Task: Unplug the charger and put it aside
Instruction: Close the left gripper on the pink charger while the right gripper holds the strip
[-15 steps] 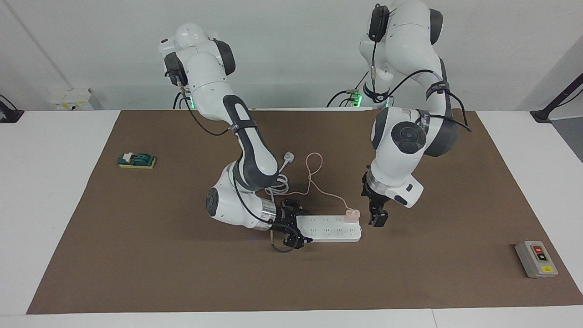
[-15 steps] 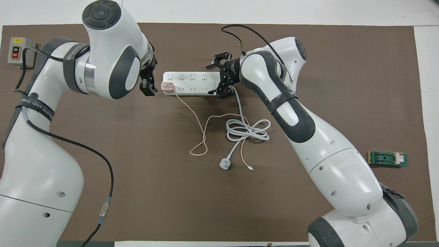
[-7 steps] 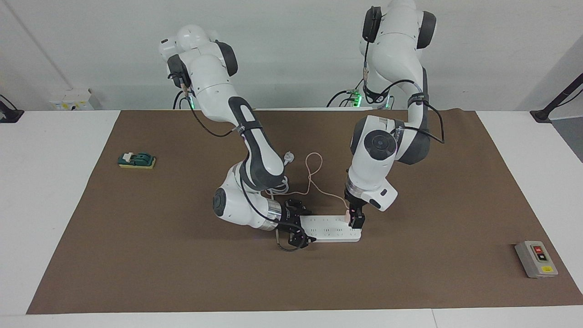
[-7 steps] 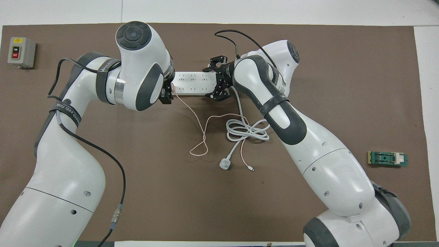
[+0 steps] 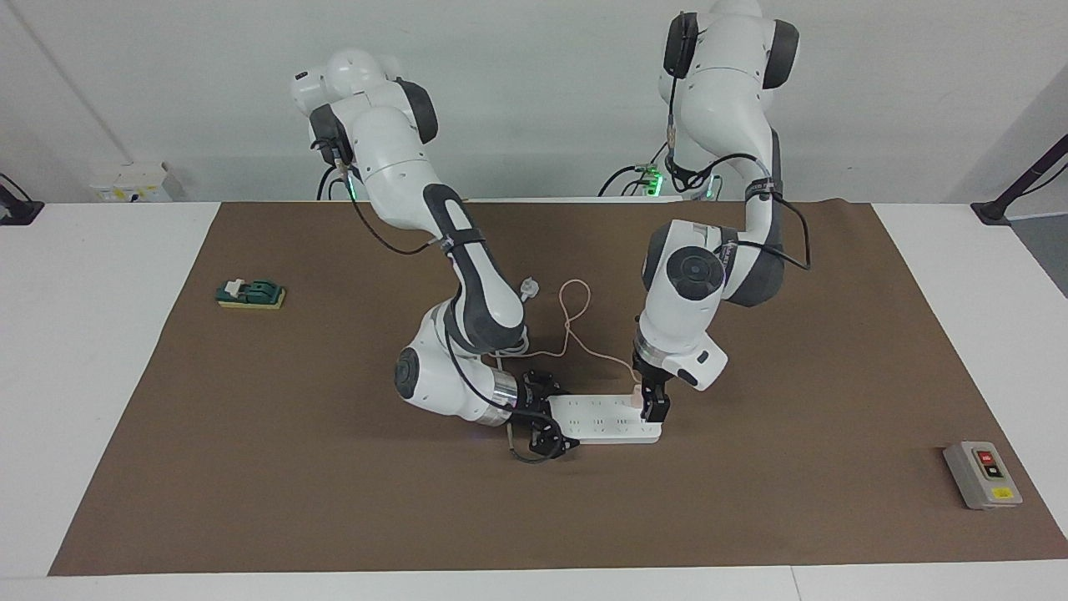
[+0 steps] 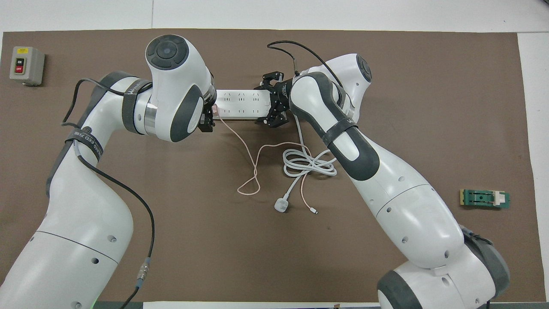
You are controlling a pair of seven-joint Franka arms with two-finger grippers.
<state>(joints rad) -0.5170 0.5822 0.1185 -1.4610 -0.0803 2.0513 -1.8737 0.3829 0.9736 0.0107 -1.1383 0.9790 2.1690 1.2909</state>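
Note:
The pale pink charger is plugged into the white power strip at the end toward the left arm; only a pink sliver shows in the overhead view. Its thin pink cable loops over the mat toward the robots. My left gripper is just above the charger and covers most of it. My right gripper is open, with its fingers straddling the strip's other end.
A round white plug and its coiled thick white cord lie nearer the robots than the strip. A grey switch box sits toward the left arm's end. A green block sits toward the right arm's end.
My left gripper came in from beside the strip and went down to just above the charger, then stayed there. My right gripper stayed at the strip's end. The strip shifted slightly.

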